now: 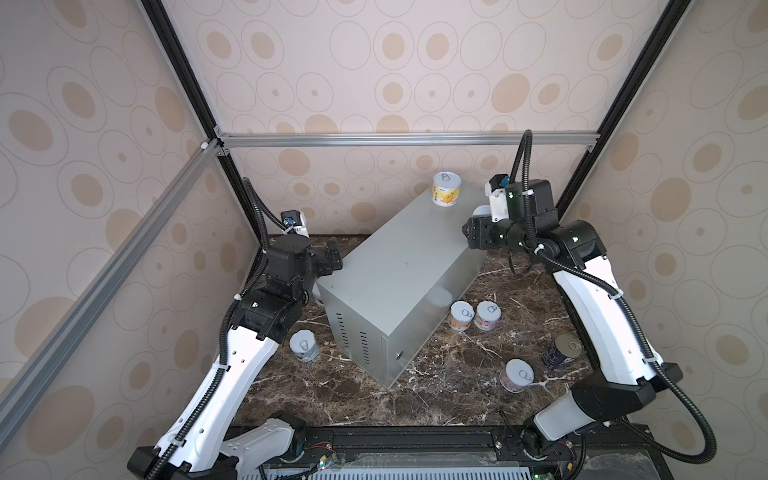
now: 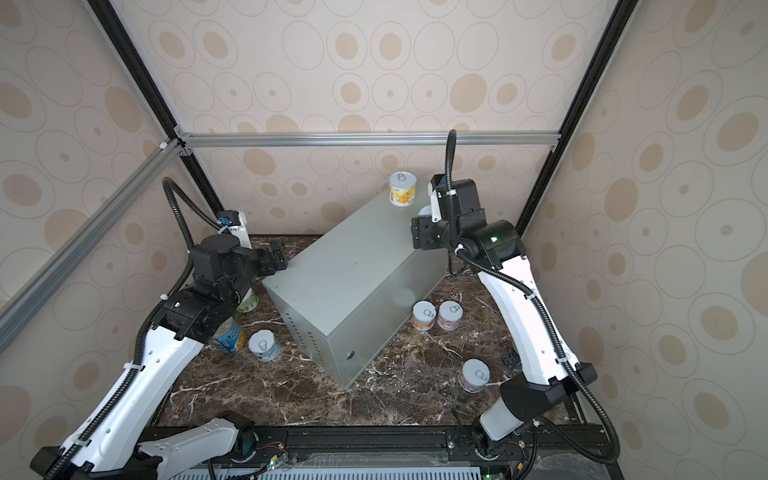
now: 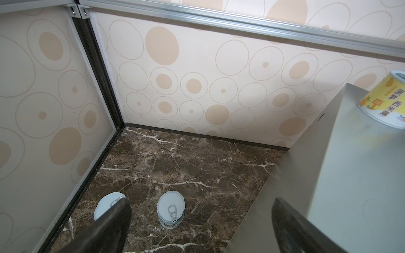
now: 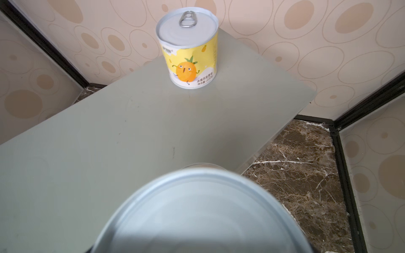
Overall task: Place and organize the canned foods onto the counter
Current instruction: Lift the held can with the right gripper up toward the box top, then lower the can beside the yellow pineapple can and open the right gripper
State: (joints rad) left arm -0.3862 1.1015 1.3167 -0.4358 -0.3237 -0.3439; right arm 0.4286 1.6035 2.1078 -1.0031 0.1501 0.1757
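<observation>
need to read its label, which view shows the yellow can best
Right wrist view: the yellow can stands whole, label facing the camera. Both top views show it small; the left wrist view crops it.

Two arms [image 1: 594, 324] with white shells, black joints, ribbed black cables [image 1: 528, 166], white zip ties, green lights
</observation>
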